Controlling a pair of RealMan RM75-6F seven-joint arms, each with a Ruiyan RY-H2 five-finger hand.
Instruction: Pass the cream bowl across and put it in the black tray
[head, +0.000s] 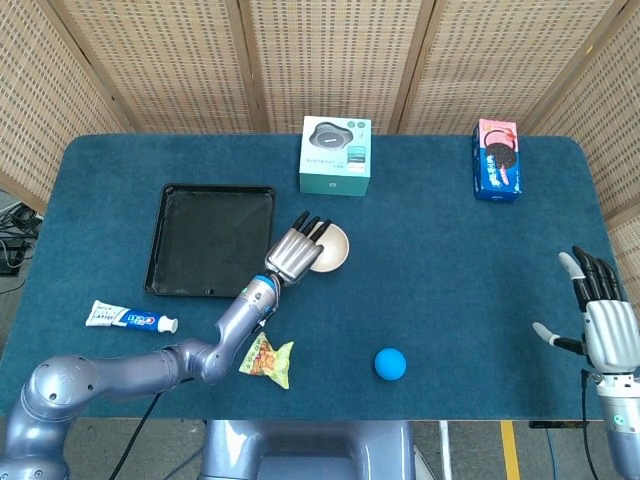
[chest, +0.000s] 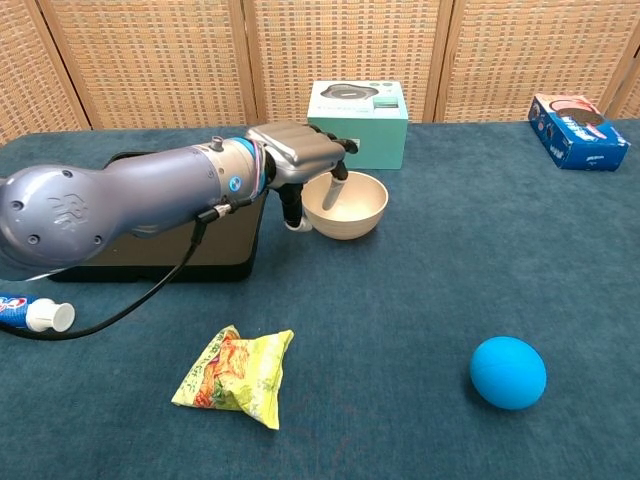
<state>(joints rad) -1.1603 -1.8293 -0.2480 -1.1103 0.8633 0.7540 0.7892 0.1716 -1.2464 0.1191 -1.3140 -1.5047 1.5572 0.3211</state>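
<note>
The cream bowl stands upright on the blue cloth just right of the black tray. My left hand hovers over the bowl's left rim. Its fingers dip inside the bowl and its thumb hangs outside the left wall, with the rim between them and no firm grip showing. The left forearm hides much of the tray in the chest view. My right hand is at the table's right edge, fingers spread, holding nothing.
A teal box stands behind the bowl. A blue cookie box is at the back right. A blue ball, a yellow snack bag and a toothpaste tube lie near the front edge.
</note>
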